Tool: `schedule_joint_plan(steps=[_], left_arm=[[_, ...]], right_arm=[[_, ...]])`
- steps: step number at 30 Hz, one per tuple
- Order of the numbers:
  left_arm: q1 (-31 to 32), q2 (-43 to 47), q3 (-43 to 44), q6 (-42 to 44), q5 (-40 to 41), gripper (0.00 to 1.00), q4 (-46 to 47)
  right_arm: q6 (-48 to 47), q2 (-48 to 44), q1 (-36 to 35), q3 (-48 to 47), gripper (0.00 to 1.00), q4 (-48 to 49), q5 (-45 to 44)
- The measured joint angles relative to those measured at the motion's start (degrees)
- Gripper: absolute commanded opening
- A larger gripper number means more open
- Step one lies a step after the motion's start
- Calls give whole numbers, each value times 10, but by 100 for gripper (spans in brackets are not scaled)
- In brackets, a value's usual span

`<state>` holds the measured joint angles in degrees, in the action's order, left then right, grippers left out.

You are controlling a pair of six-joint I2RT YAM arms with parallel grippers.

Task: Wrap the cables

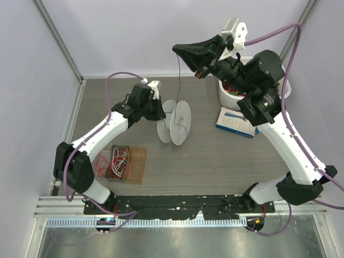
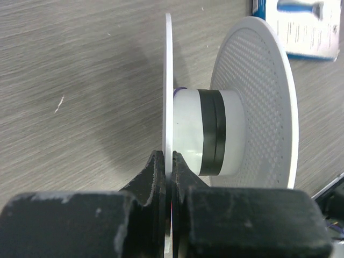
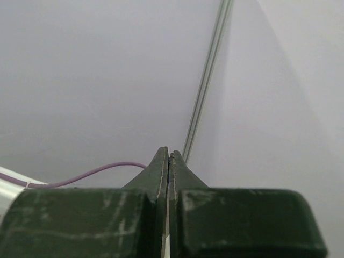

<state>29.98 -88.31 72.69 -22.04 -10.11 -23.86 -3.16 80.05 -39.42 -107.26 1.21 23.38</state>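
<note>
**Top view with both wrist views.** We found the white perforated spool (image 1: 174,122) held up by the left hand above the middle of the counter (image 1: 215,166), with its axis about level. The left hand (image 2: 169,161) was closed tight on the spool's near flange. In the left wrist view its fingers (image 2: 155,180) pinched the thin disc edge between them.

The thin dark wire (image 1: 179,80) rose almost straight up from the spool to the right hand (image 3: 168,156), which was held high over the far side of the counter. Black tape formed a dark band on the white hub between the flanges. The right hand's fingers met with no gap. In the top view the wire ended at their tips, so we read the hand as gripping it, though the strand was too fine to see in the right wrist view.

A blue-and-white box (image 1: 236,122) lay to the right of the spool, apart from it. A clear tray (image 1: 137,161) of red and white leads lay near the left arm's base.
</note>
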Motion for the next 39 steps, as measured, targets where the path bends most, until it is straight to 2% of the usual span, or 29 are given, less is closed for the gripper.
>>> schedule_joint_plan(steps=[9, 17, 24, 32, 39], left_arm=[[-70, -13, 87, -164, 23, 0, -25], [-66, -45, 104, -260, 54, 0, -54], [-24, -36, 61, -246, 62, 0, -42], [5, 74, -92, -202, 7, 0, 31], [22, 115, -124, -154, -22, 0, 89]], right_arm=[[35, -20, -19, 51, 1, 5, 45], [39, -8, -98, 26, 1, 20, 67], [2, 35, -103, -9, 1, 89, -10], [-48, 103, -96, -63, 1, 152, -136], [-51, 147, -69, -116, 1, 173, -184]])
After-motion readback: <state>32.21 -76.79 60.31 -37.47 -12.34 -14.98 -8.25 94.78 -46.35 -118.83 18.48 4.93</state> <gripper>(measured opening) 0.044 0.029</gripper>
